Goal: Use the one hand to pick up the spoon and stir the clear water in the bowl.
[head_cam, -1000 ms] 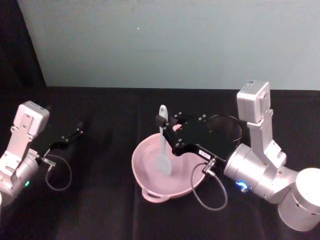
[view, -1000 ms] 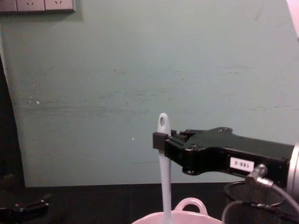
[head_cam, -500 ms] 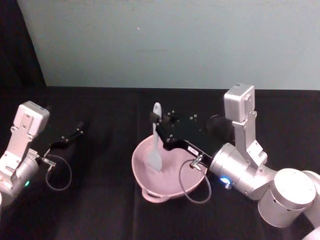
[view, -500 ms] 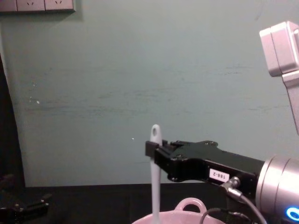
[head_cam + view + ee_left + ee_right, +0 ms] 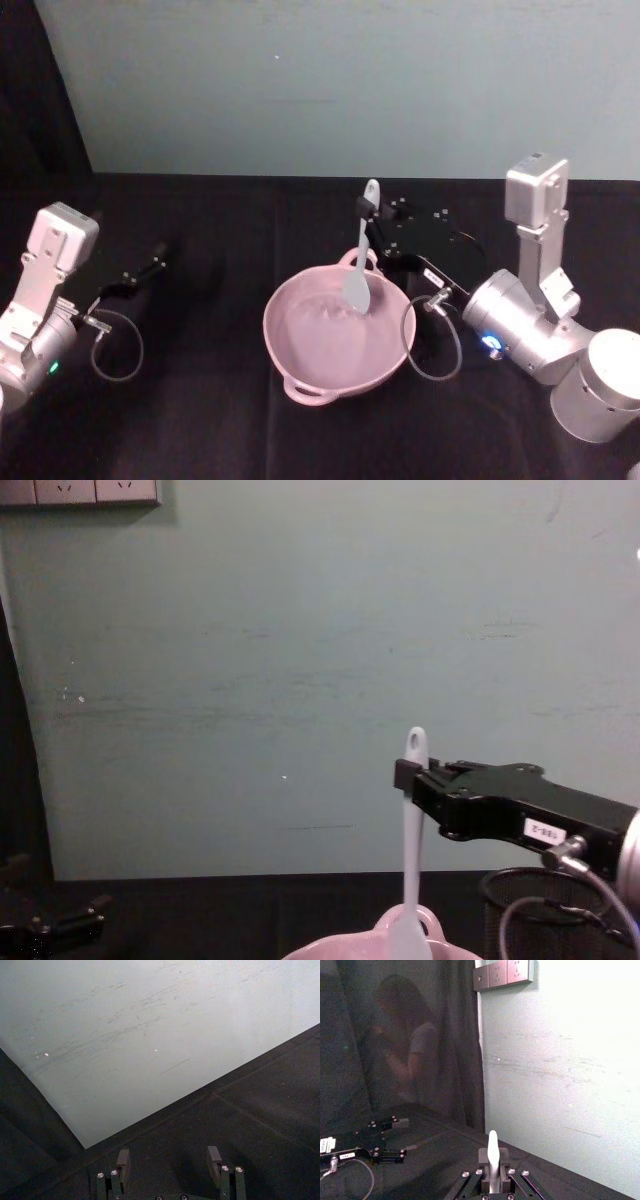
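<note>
Since half a second back: the right gripper and the spoon have swung from the bowl's 10 o'clock side to its far rim, about 1 o'clock. The right arm has drawn back toward 3 o'clock. Left arm unchanged.

Nearest: black table. On it the pink bowl, one looped handle on the rim at about 7 o'clock. Water inside is faintly rippled.

Spoon head sits low inside the bowl at 1 o'clock, just in front of the second rim handle. Cannot tell whether the head is in the water. The shaft stands nearly upright, with the holed end on top.

In the chest view the right gripper is clenched on the spoon just under the hole, its body running off toward 3 o'clock. The right wrist view agrees: gripper pinching the handle, the spoon poking up between the fingers.

Just behind the gripper body, at 2 o'clock from the bowl, is a black wire-mesh cup, partly hidden in the head view.

Left gripper is parked at 9 o'clock, well apart from the bowl. In the left wrist view the left gripper has its fingers spread and holds nothing.

Farthest: pale teal wall.
</note>
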Tool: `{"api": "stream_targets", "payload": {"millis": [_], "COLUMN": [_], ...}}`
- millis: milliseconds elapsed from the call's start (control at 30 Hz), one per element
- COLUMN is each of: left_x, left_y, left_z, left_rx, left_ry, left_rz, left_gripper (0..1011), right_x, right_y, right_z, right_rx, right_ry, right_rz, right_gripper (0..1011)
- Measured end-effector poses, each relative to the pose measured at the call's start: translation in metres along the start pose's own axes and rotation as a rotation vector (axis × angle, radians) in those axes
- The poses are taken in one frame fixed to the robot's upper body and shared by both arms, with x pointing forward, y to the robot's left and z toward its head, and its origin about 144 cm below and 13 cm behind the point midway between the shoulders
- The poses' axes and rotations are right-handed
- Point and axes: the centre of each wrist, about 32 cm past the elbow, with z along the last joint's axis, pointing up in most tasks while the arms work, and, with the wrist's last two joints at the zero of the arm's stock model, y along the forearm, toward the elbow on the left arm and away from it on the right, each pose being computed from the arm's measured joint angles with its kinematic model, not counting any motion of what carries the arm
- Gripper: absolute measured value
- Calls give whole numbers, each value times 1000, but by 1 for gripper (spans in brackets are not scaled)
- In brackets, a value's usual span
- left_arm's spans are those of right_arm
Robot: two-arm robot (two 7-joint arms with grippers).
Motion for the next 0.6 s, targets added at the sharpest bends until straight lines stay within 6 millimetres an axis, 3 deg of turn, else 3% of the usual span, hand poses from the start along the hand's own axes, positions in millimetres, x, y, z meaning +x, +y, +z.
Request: {"api": "stream_targets", "payload": {"millis": [333, 600], "left_x": [0, 0], "left_y": [0, 0], "left_z": [0, 0], "left_rx": [0, 0], "left_ry": [0, 0], "left_rz": [0, 0], "left_gripper": [1005, 1005], "right_x": [-5, -24], "right_y": [-18, -19], "right_z": [6, 10], "right_rx": [-7, -9], "right_ry": [-16, -17], "right_rz": [24, 104], "right_gripper": [118, 118]}}
